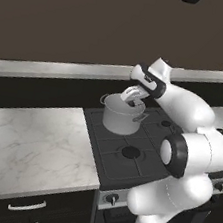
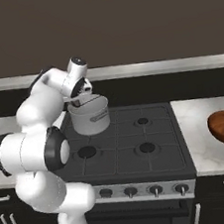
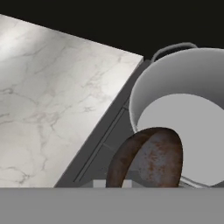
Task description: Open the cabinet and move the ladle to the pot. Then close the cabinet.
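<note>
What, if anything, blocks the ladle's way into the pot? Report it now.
Nothing visible does. In the hand view the rusty brown ladle bowl hangs right at the near rim of the pot, whose inside is bare and has no lid. The base views show the tool over the pot's open mouth, with no other thing between them.

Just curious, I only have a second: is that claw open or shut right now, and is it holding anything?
Claw: shut, holding the rusty brown ladle over the rim of the pot.
</note>
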